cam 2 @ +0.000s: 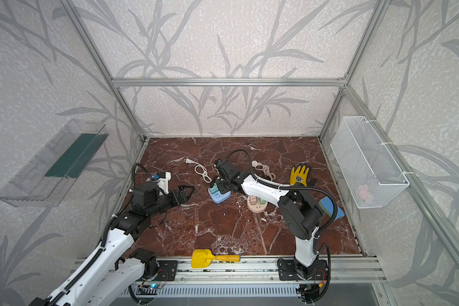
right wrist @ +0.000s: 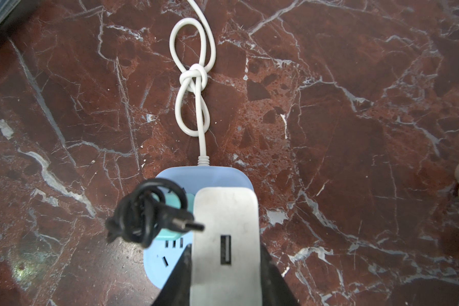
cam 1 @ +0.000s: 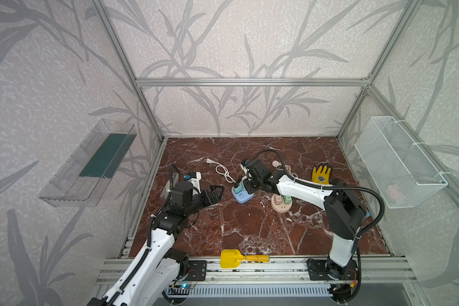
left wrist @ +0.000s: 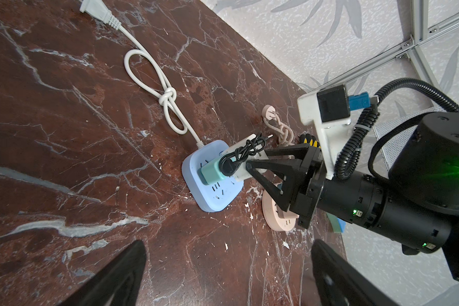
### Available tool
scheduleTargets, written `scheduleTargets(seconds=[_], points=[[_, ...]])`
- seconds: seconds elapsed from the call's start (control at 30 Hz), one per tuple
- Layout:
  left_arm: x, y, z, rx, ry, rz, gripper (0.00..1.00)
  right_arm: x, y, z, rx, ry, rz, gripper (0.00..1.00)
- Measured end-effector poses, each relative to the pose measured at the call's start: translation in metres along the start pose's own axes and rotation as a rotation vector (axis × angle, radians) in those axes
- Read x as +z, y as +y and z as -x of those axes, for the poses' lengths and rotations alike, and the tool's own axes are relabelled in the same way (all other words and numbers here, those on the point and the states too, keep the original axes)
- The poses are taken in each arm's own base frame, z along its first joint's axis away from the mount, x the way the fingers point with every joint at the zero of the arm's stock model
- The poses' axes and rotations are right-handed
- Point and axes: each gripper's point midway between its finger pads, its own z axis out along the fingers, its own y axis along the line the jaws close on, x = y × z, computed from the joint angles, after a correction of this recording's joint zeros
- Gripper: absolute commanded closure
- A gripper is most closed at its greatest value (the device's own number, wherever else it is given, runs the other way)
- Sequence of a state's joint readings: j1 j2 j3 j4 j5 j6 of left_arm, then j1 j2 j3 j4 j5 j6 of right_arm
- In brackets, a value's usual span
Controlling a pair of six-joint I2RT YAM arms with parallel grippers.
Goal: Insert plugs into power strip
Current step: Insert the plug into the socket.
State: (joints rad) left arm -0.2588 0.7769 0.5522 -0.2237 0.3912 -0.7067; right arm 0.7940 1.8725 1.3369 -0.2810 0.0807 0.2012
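On white charger [right wrist: 244, 251], USB port [right wrist: 225, 249], right-wrist only

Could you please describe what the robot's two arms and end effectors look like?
The left arm and right arm have white shells and black joints, with a black ribbed hose running alongside. The left end effector and right end effector have black triangular, open-frame fingers. A white camera bracket with a blue connector sits at each wrist.
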Motion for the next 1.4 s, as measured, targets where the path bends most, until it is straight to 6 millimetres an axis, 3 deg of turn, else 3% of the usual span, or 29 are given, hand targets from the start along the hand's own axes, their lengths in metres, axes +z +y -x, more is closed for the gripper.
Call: scheduleTargets(seconds=[0.67,1.1,1.4], points=[[0.003,0.004,-0.002,-0.011,0.009,0.011,0.03,0.015,0.004,0.004,0.05,-0.041,-0.038,1.0],[0.009,0.006,0.0,-0.024,0.015,0.006,0.03,0.001,0.001,-0.018,0.112,-0.065,-0.046,1.0],[0.01,0.007,0.0,-0.027,0.014,0.004,0.03,-0.003,0.009,-0.033,0.084,-0.075,-0.093,1.0]])
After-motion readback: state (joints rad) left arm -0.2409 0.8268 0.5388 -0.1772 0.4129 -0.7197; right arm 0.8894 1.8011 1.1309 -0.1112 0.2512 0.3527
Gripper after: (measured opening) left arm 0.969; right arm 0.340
